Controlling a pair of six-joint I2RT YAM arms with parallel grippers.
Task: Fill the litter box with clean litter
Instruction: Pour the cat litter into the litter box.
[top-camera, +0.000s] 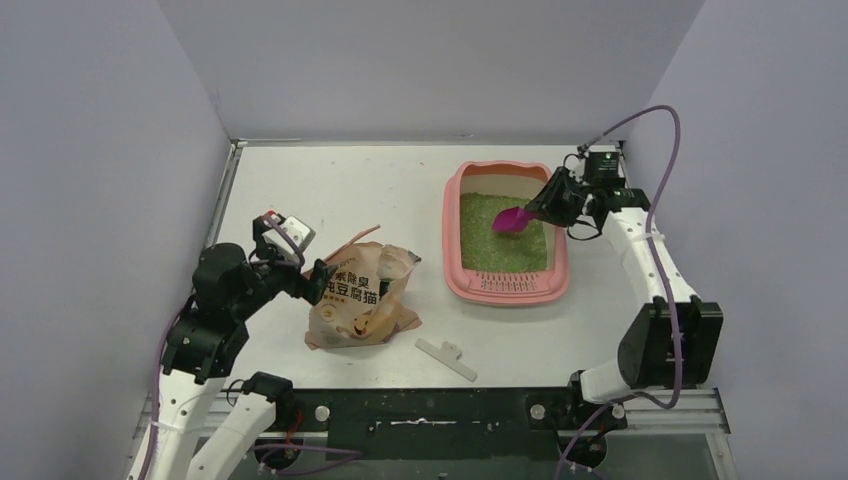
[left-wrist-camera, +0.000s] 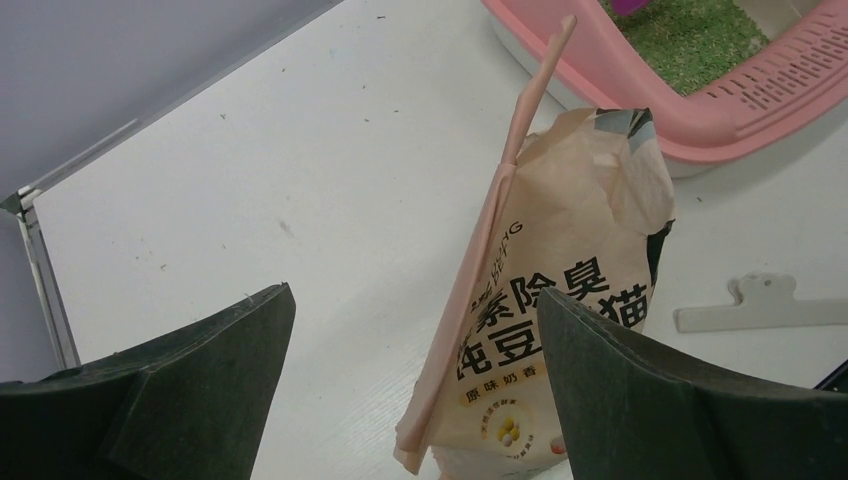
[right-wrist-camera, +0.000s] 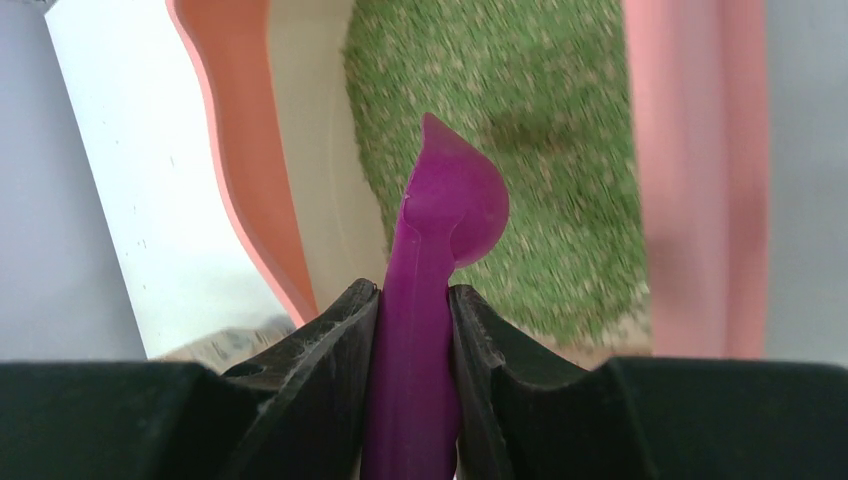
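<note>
Top external: at near left, the left gripper (top-camera: 303, 266) gapes wide and empty beside the litter bag (top-camera: 360, 300). At far right, the litter box (top-camera: 510, 287) holds green litter (top-camera: 500, 245). Above it, the right gripper (top-camera: 540, 208) pinches the magenta scoop (top-camera: 512, 219).

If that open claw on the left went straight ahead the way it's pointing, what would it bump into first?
Most likely the paper litter bag, standing close in front of the open left gripper; the pink litter box lies beyond it, though depth is hard to judge.
</note>
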